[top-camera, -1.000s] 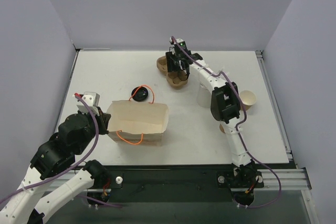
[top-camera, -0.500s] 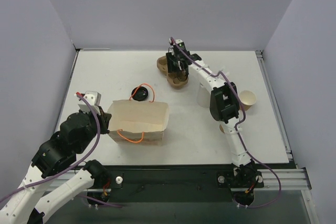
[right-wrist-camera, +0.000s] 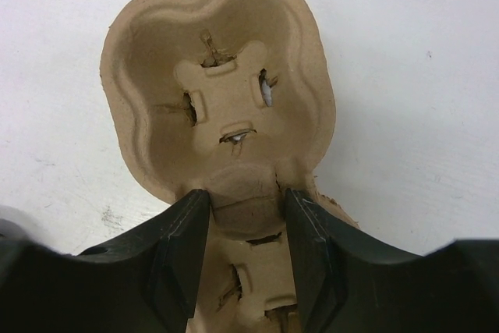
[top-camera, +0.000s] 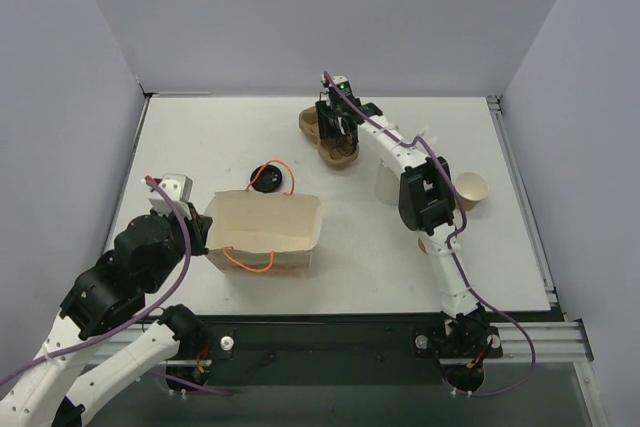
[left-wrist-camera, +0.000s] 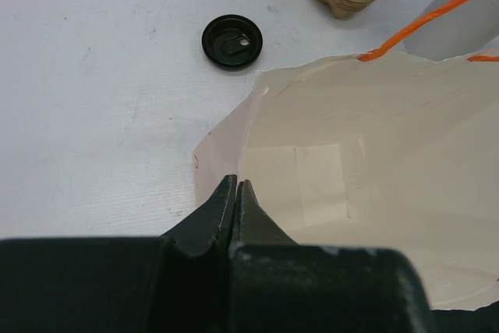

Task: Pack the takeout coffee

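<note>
- The coffee cup (top-camera: 472, 190) sits near the table's (top-camera: 230, 137) right edge, well apart from both grippers.
- The right gripper (right-wrist-camera: 242, 208) pinches the carrier's (right-wrist-camera: 222, 76) middle ridge.
- The left gripper (left-wrist-camera: 235, 191) is clamped on the bag's (left-wrist-camera: 374, 161) rim.

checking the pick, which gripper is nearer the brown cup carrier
Right. The right gripper clamps the cup carrier's middle ridge; the left gripper is far off, shut on the paper bag's rim.

Left arm (top-camera: 130, 257), right arm (top-camera: 428, 197): white link shells, bulky black joint housings. Thin purple cable (top-camera: 180, 222) trails along each. White camera block (top-camera: 170, 188) on left wrist. Fingers (right-wrist-camera: 175, 247) matte black, wedge-shaped. Black bases (top-camera: 465, 332), red-orange wiring.
</note>
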You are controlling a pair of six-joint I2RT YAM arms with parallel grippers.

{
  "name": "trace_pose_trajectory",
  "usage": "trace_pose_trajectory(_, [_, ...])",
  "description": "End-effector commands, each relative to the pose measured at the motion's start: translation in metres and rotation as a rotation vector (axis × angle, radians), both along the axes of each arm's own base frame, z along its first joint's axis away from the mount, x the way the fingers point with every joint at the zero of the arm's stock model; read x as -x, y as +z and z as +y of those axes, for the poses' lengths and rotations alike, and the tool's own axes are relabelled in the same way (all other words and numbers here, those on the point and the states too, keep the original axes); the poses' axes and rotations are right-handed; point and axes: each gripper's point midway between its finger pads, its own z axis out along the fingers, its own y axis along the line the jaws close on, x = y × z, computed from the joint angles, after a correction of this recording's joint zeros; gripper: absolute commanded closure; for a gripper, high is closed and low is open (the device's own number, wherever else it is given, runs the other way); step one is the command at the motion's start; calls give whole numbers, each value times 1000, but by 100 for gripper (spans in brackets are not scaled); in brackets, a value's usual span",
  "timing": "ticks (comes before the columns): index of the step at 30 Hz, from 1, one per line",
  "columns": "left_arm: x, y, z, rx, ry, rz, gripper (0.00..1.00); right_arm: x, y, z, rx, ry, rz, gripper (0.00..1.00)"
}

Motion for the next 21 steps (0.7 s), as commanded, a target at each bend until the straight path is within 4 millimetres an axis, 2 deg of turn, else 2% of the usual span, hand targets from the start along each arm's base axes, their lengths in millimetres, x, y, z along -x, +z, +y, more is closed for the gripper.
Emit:
trace_pose_trajectory(1, [-3, 29, -3, 66, -5, -80, 100, 6, -16, -3, 40, -7, 44, 56])
trace_pose_trajectory(6, [-3, 30, -4, 63, -9, -79, 100, 4, -16, -7, 61, -29, 32, 60])
trace_pose_trajectory(7, [-4, 29, -4, 60, -8, -79, 100, 3, -14, -7, 65, -27, 26, 67])
trace_pose_trajectory(10, [-5, 28, -5, 59, -9, -76, 100, -1, -5, -8, 65, -25, 5, 74])
trace_pose_trajectory(15, [-8, 31, -8, 73, -10, -83, 100, -9, 39, -6, 23, -22, -81, 76])
trace_pose_trajectory(16, [-8, 31, -9, 75, -11, -82, 99, -10, 53, -6, 14, -25, -105, 76])
trace_pose_trajectory(19, [-11, 35, -13, 89, -14, -86, 95, -12, 75, -13, -4, -42, -146, 76])
trace_pose_trajectory(21, [-12, 38, -15, 100, -18, -92, 94, -14, 83, -15, -14, -47, -165, 76])
